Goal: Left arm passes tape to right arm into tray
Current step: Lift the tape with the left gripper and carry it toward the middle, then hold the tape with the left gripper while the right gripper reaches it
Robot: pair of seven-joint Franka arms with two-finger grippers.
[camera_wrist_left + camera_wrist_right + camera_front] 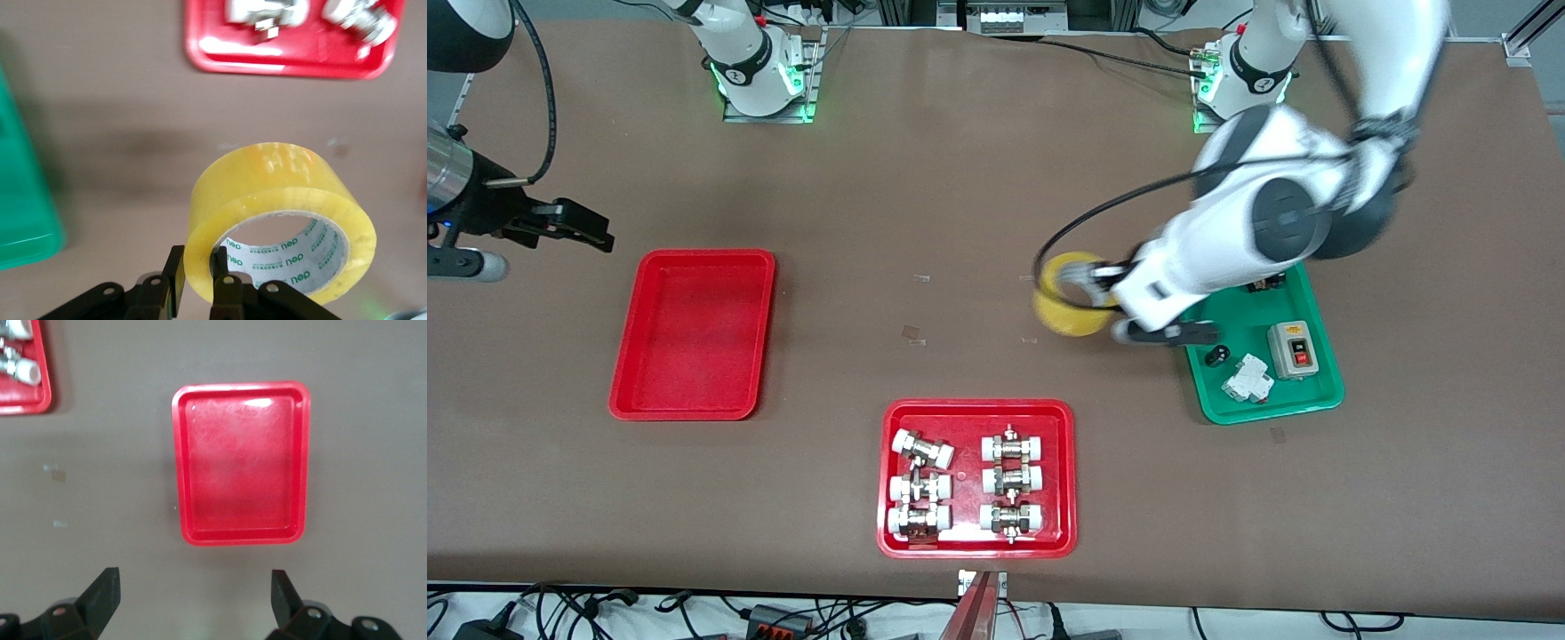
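The yellowish tape roll (1069, 307) is held in my left gripper (1096, 283), over the bare table beside the green tray. In the left wrist view the left gripper (199, 283) is shut on the roll's wall, one finger (175, 280) outside and one inside the pale core; the tape (280, 193) stands off the table. My right gripper (578, 227) is open and empty, up over the right arm's end of the table, next to the plain red tray (694, 338). In the right wrist view the right gripper (195, 590) is spread wide, with the empty tray (240, 473) ahead of it.
A red tray (885, 480) with several white-capped metal fittings lies nearest the front camera, mid-table. The green tray (1280, 400) at the left arm's end holds a grey switch box (1292, 349) and a white part (1247, 380). Bits of tape mark the table's middle.
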